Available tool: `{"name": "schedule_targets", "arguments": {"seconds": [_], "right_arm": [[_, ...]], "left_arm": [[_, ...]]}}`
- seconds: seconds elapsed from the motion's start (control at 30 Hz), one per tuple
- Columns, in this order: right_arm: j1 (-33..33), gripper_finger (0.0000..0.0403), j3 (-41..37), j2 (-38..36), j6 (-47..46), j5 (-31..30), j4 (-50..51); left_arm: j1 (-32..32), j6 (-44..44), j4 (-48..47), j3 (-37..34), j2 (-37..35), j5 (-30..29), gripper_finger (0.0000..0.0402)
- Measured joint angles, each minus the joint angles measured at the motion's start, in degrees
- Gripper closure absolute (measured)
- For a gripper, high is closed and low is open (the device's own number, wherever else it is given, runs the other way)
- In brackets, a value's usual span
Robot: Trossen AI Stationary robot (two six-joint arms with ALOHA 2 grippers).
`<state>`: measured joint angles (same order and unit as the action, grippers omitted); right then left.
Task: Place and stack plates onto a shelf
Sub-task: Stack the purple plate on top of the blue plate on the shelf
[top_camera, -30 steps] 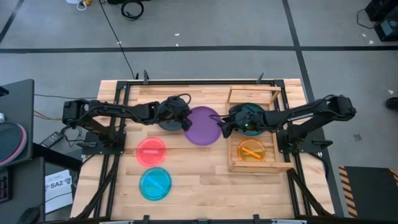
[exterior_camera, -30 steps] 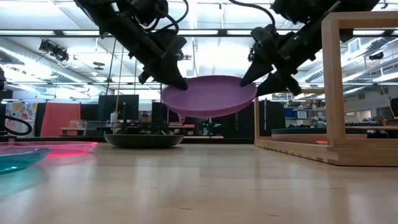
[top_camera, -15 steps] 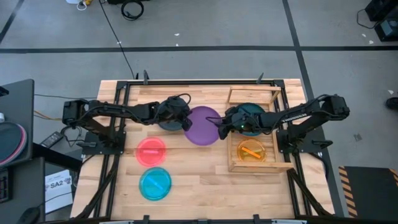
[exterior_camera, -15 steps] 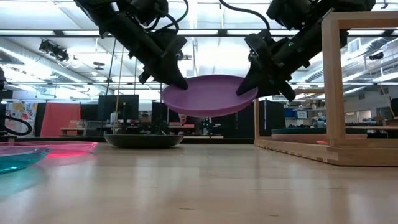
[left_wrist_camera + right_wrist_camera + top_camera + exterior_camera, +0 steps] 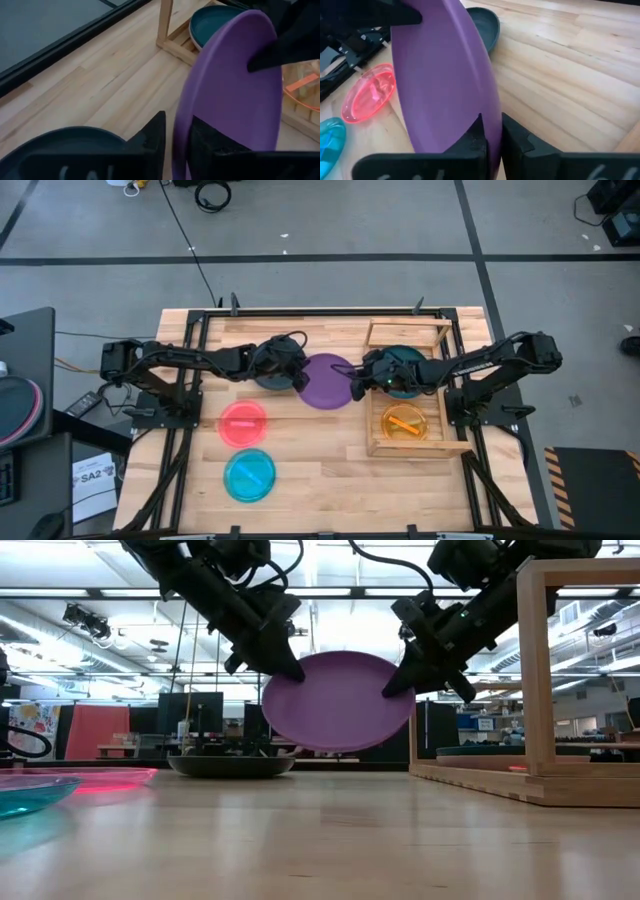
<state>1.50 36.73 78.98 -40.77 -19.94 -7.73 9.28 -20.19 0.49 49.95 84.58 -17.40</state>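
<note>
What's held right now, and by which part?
The purple plate, in mid-air between both arms. The right gripper pinches its rim on the shelf side; the left gripper straddles the opposite rim, its fingers looking slack.

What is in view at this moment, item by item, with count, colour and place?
purple plate: one, purple, held tilted in the air between both grippers, above mid-table.
dark teal plates: two, one on the table under the left arm, one in the shelf's far half.
orange plate: one, translucent orange, in the shelf's near half.
red-pink plate: one, on the table, left of centre.
cyan plate: one, on the table, near the front edge.
shelf: one, light wood, on the table's right side.
left gripper: at the purple plate's left rim, fingers either side of it.
right gripper: shut on the purple plate's right rim.
</note>
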Motion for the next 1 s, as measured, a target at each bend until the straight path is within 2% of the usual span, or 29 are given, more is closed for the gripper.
{"name": "schedule_targets", "arguments": {"seconds": [0.27,0.43,0.73,1.0], "right_arm": [[2.49,0.0369,0.0,-2.3,0.06,2.51,1.91],[4.76,0.0369,0.0,-7.25,-0.01,2.4,8.78],[8.09,0.0369,0.0,-18.82,-0.16,2.29,23.85],[10.74,0.0369,0.0,-31.08,-3.37,6.18,38.85]], "left_arm": [[-0.11,2.88,-0.05,0.0,0.0,3.33,0.0275],[-0.11,2.87,-0.02,0.0,0.0,3.62,0.025],[-0.13,2.87,-0.02,0.0,0.0,3.69,0.0246],[-0.13,2.87,-0.04,0.0,0.0,3.69,0.0246]]}}
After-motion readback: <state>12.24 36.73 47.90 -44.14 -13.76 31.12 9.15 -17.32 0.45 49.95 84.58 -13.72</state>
